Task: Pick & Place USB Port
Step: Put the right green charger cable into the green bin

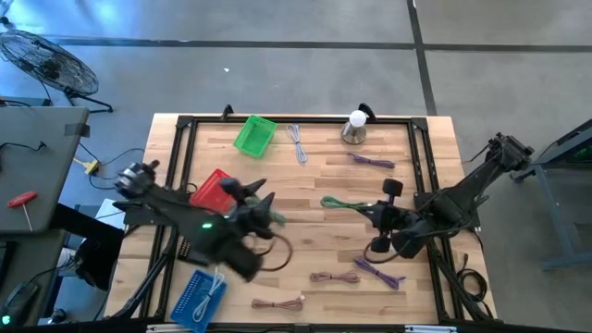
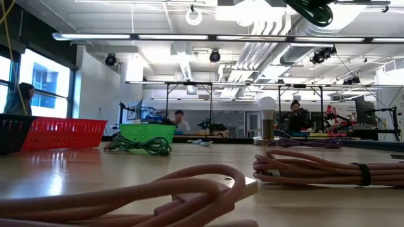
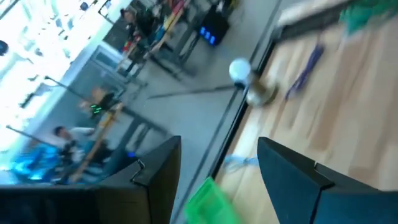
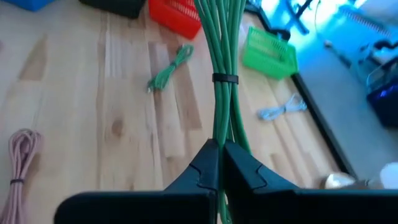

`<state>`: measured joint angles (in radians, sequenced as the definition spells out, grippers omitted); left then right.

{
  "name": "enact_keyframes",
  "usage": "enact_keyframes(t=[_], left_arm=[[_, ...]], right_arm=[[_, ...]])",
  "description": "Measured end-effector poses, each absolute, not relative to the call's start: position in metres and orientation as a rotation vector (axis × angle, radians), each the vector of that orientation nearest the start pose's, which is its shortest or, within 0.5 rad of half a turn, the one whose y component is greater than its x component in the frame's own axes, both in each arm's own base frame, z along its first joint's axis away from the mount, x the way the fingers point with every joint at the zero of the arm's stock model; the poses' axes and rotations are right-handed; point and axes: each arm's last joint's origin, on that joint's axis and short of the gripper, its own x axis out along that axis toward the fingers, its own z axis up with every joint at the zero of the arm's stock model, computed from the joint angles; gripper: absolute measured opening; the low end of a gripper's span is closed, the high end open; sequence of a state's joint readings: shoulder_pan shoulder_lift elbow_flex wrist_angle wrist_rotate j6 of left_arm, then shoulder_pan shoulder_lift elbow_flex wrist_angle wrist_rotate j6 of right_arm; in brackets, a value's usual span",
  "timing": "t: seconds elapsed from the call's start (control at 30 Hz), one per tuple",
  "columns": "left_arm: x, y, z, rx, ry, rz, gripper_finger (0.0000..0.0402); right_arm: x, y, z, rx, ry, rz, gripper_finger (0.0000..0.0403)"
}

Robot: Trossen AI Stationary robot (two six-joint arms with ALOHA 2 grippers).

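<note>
My right gripper [image 4: 219, 163] is shut on a coiled green USB cable [image 4: 222, 50], bound by a dark tie, raised over the table's right middle [image 1: 338, 202]. In the low view its dark green end [image 2: 312, 9] shows at the top. A second green cable [image 4: 168, 71] lies flat on the wood near the red basket [image 1: 215, 190]. My left gripper [image 3: 217, 174] is open and empty, raised over the table's left part [image 1: 257, 194], pointing toward the far edge. My right gripper pinches the green cable's bundled strands [image 4: 219, 138] between its two fingers, at one end of the bundle. The fingers come from the table's right, slanting down, and the bundle runs on past the fingertips along them. The cable is lifted clear of the table.
A green basket [image 1: 253, 135] and a bulb on a metal base [image 1: 355, 128] stand at the far edge, with a pale cable [image 1: 297, 143] between them. A blue basket [image 1: 199, 298] sits near left. Purple [image 1: 372, 161] and pink [image 1: 335, 277] cables lie scattered.
</note>
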<state>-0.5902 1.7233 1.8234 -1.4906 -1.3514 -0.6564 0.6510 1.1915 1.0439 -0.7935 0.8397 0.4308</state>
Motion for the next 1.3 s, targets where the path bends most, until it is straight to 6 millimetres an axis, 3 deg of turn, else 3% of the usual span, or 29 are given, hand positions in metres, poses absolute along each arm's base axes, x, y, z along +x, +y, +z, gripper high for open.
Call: enact_keyframes(t=[0.1, 0.27, 0.7, 0.9, 1.0, 1.13, 1.3], left_arm=[[0.255, -0.156, 0.388, 0.484, 0.461, 0.780, 0.0196], [0.240, -0.169, 0.391, 0.463, 0.423, 0.719, 0.0152], [0.247, -0.190, 0.376, 0.542, 0.402, 0.667, 0.0024], [0.248, -0.236, 0.393, 0.552, 0.369, 0.348, 0.0005], [0.245, -0.261, 0.404, 0.612, 0.312, 0.007, 0.0007], [0.244, -0.278, 0.414, 0.654, 0.176, -0.374, 0.0007], [0.262, -0.266, 0.415, 0.627, 0.132, -0.345, 0.0007]], right_arm=[[0.196, 0.121, 0.306, -0.275, 0.592, -0.281, 0.0000], [0.204, 0.124, 0.317, -0.330, 0.507, -0.210, 0.0000], [0.212, 0.130, 0.330, -0.369, 0.400, -0.133, 0.0000], [0.212, 0.130, 0.331, -0.379, 0.389, -0.129, 0.0000], [0.213, 0.131, 0.333, -0.397, 0.377, -0.125, 0.0000], [0.214, 0.132, 0.335, -0.410, 0.360, -0.120, 0.0000], [0.214, 0.132, 0.335, -0.396, 0.359, -0.113, 0.0000]])
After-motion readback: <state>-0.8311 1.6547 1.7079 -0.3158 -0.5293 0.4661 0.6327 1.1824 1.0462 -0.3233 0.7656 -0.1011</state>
